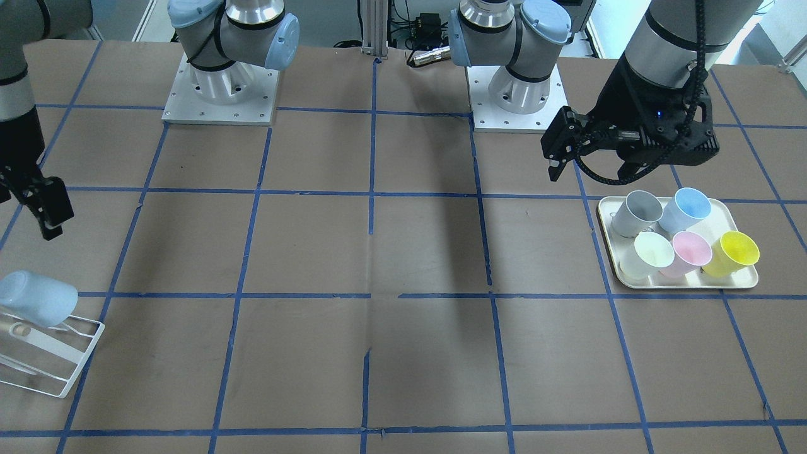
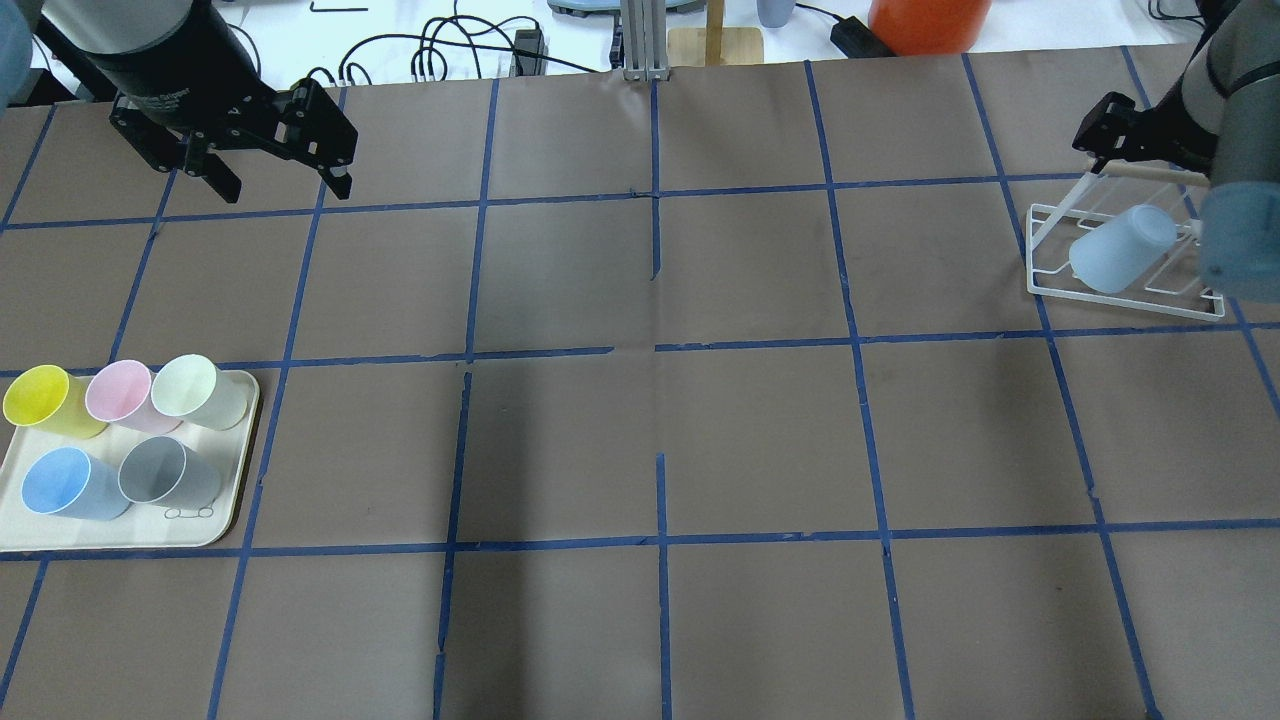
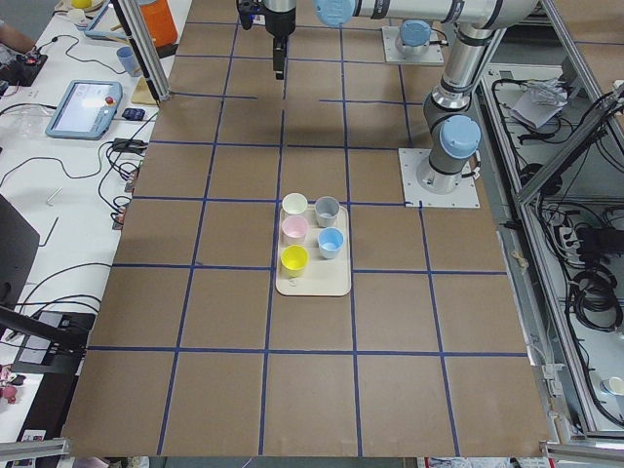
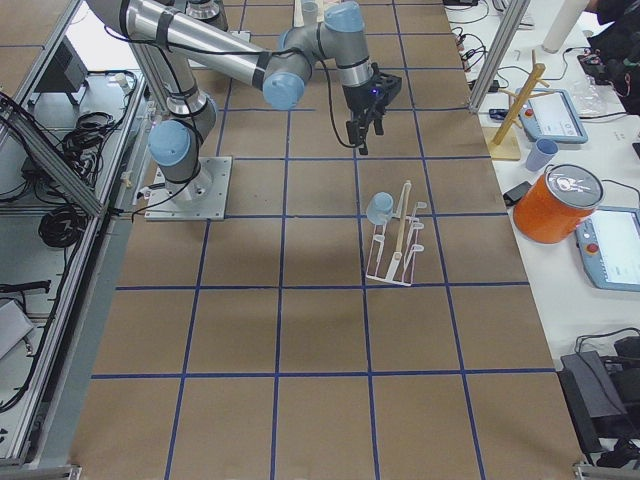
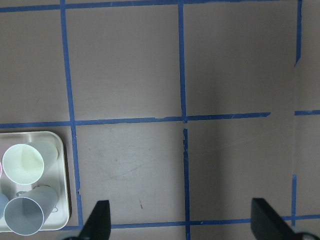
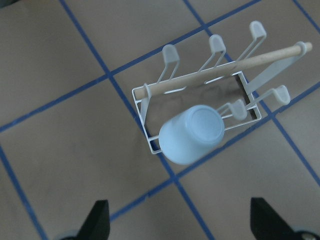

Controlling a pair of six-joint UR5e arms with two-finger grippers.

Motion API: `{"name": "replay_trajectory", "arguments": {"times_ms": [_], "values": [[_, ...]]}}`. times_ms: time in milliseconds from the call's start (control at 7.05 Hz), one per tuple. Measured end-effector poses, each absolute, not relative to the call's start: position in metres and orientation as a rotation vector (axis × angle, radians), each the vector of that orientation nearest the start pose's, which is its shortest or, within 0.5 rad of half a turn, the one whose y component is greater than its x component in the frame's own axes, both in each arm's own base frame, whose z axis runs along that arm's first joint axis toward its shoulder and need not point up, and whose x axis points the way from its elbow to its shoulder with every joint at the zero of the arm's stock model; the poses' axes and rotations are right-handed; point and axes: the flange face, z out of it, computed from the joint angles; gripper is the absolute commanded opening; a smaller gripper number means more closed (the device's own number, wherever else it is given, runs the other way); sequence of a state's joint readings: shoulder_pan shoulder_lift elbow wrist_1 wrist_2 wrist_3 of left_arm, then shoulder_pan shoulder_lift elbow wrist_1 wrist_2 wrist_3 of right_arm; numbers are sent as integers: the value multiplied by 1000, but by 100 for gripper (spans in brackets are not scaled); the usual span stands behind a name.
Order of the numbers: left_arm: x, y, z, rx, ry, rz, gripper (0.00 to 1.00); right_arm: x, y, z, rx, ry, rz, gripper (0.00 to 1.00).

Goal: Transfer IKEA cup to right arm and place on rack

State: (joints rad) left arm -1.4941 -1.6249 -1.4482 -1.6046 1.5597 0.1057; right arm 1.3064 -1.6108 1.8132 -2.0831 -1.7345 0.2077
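The IKEA cup [image 2: 1120, 248], a pale sky-blue tumbler, hangs upside down and tilted on a prong of the white wire rack [image 2: 1045, 278] at the table's right end. It also shows in the right wrist view [image 6: 192, 134] and in the front-facing view [image 1: 38, 304]. My right gripper [image 2: 1100, 130] hovers above and just beyond the rack [image 6: 150, 145], open and empty, apart from the cup. My left gripper [image 2: 283, 185] is open and empty, raised over the far left of the table. An identical blue cup [image 2: 65, 483] stands in the cream tray [image 2: 240, 500].
The tray [image 1: 605, 233] also holds a grey cup [image 2: 165, 472], a pink cup [image 2: 118, 392], a yellow cup [image 2: 38, 398] and a pale green cup [image 2: 195, 388]. A wooden rod [image 6: 225, 70] lies across the rack's top. An orange container [image 2: 925, 22] stands beyond the table's far edge.
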Motion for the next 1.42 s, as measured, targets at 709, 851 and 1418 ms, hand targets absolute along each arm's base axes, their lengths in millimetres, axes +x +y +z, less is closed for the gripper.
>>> {"name": "replay_trajectory", "arguments": {"times_ms": [709,851,1418], "values": [[-93,-528,514,43,3137,-42,100,116,-459,488,324,3118,1,100],[-93,-526,514,43,3137,-41,100,132,-455,483,256,3122,52,100],[-94,-524,515,43,3142,-48,100,156,-459,461,138,3145,143,100]]}}
